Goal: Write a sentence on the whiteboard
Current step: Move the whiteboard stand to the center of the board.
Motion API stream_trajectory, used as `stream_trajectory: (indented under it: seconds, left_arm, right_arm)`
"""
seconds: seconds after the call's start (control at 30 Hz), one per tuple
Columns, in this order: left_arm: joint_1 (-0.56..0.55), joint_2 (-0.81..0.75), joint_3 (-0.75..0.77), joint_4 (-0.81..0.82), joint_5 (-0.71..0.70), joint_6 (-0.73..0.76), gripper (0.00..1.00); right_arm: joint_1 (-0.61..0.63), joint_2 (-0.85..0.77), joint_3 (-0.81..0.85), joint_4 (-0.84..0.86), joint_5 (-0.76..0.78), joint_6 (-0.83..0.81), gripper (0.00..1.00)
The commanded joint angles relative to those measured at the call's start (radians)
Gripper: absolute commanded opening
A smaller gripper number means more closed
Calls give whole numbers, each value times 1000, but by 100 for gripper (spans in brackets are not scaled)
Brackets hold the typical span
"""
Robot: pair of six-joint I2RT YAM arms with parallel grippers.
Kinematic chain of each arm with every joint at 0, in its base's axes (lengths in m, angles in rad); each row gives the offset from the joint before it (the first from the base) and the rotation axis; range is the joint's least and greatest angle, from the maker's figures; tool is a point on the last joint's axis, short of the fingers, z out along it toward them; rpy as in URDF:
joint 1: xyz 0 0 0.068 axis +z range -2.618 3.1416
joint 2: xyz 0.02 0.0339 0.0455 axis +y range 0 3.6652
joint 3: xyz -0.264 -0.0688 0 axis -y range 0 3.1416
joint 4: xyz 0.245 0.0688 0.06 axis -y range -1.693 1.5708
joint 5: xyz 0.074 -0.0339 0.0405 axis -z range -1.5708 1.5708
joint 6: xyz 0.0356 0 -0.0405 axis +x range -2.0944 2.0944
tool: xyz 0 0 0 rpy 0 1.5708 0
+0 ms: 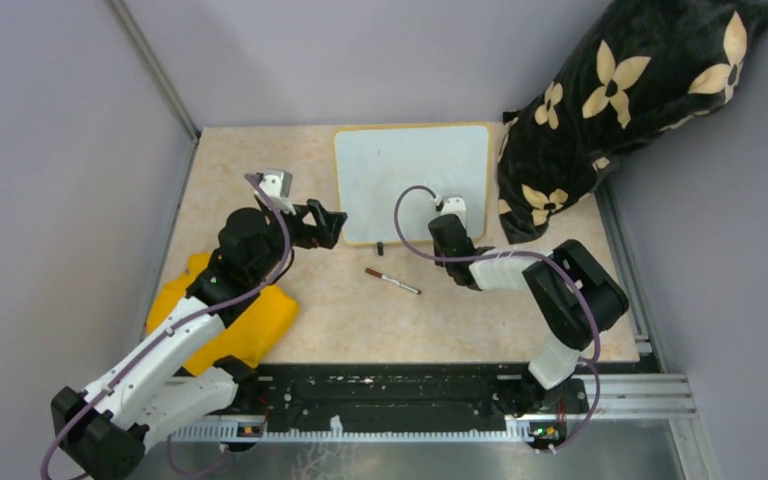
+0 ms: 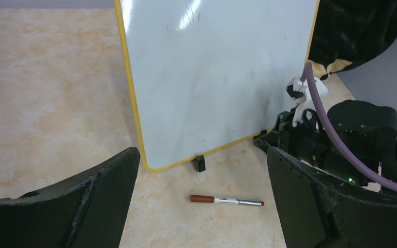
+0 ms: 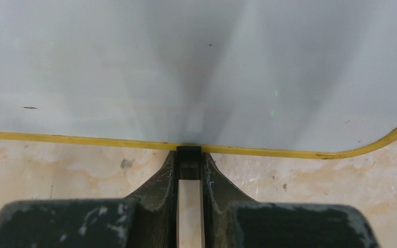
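Top external view: your whiteboard (image 1: 412,180) stands blank at the counter's (image 1: 260,170) far middle. Your right claw (image 3: 188,175) pinches its black foot (image 3: 188,155); your left claw (image 1: 326,224) gapes wide, empty. Marker (image 1: 393,281) lies unused, so no sentence is written yet

A yellow-framed whiteboard (image 1: 412,170) stands at the far middle of a marbled beige table (image 1: 260,170), one small black foot (image 1: 381,247) showing at its near edge. The right gripper (image 1: 449,232) reaches in at the board's near right corner, its fingers hidden under the wrist. The left gripper (image 1: 328,226) hangs just left of the board, jaws spread wide. A brown-capped marker (image 1: 393,281) lies on the table between the two arms, apart from both. A yellow cloth (image 1: 260,325) sits crumpled beneath the left arm, and a black cushion (image 1: 620,100) with cream flowers leans just beyond the board's right side
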Motion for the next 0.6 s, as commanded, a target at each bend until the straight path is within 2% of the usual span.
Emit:
stream_trajectory:
  seconds: [0.0, 0.57]
  left_arm:
    - [-6, 6, -10, 34, 10, -4, 99]
    - [-6, 24, -8, 29, -3, -3, 99]
  right_arm:
    - [51, -76, -52, -16, -6, 70, 0]
    - [114, -122, -77, -85, 40, 176, 0]
